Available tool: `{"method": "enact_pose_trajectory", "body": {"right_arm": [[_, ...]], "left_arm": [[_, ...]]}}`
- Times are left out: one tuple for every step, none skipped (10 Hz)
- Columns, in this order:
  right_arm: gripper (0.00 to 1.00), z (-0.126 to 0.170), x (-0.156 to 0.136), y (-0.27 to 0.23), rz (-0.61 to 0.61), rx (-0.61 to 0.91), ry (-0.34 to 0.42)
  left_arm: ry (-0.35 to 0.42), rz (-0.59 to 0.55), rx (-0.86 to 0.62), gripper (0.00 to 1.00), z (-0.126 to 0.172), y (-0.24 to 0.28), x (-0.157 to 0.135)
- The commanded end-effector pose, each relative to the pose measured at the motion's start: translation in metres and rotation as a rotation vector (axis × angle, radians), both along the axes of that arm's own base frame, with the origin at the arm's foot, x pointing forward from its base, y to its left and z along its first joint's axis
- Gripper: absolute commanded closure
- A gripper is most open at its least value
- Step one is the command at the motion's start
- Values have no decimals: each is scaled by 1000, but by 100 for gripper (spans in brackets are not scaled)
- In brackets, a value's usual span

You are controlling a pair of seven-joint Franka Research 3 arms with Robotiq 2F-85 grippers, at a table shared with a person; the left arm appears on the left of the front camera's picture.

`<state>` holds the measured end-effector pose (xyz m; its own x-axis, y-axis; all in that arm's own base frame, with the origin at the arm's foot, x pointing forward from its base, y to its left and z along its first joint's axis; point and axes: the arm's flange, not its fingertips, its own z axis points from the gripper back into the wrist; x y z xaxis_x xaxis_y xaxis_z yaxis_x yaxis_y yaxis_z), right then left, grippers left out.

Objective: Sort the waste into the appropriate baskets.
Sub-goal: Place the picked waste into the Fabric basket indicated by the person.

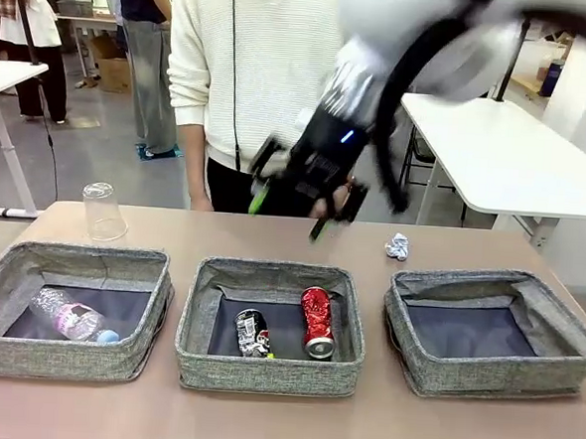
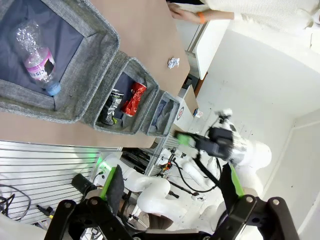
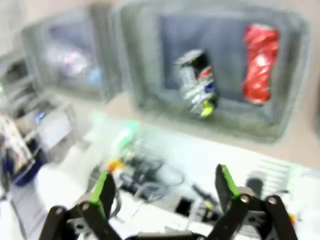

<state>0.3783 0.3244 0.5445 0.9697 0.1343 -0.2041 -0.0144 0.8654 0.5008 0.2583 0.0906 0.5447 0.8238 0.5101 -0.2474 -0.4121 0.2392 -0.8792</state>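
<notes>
Baskets, 3 of them, sat in a row along the near side of the tabletop. The left basket held the bottle, which lay on its side on the dark bottom. The middle basket held the dark can and the red can, lying side by side but apart, the red can nearer the right wall. The right basket showed its bare dark bottom.

The cup stood on the tabletop just behind the left basket, seemingly mouth down. The paper ball lay on the tabletop behind the right basket, near the far edge and apart from the basket's wall.

The right gripper hung in the air behind the middle basket and in front of the person. Its jaws were apart with nothing between them. Its wrist view was blurred, but the 2 cans could be made out beyond the fingers.

The left gripper was off to the side of the tabletop, clear of the baskets. Its jaws were also apart and held nothing. The 3 baskets and the paper ball showed farther off in its wrist view.
</notes>
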Motion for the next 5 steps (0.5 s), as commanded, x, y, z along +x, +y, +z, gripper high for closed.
{"method": "enact_pose_trajectory", "body": {"right_arm": [[0, 25, -21, -111, -111, 417, 209], [0, 27, -38, -162, -136, 605, 159], [0, 17, -58, -215, -192, 692, 129], [0, 4, -77, -255, -195, 796, 76], [0, -16, -95, -288, -247, 822, 66]], "left_arm": [[-12, -5, -2, 0, 0, 2, -1], [-12, -5, -2, 0, 0, 2, -1], [-12, -5, -2, 0, 0, 2, -1], [-12, -5, -2, 0, 0, 2, -1], [-12, -5, -2, 0, 0, 2, -1]]}}
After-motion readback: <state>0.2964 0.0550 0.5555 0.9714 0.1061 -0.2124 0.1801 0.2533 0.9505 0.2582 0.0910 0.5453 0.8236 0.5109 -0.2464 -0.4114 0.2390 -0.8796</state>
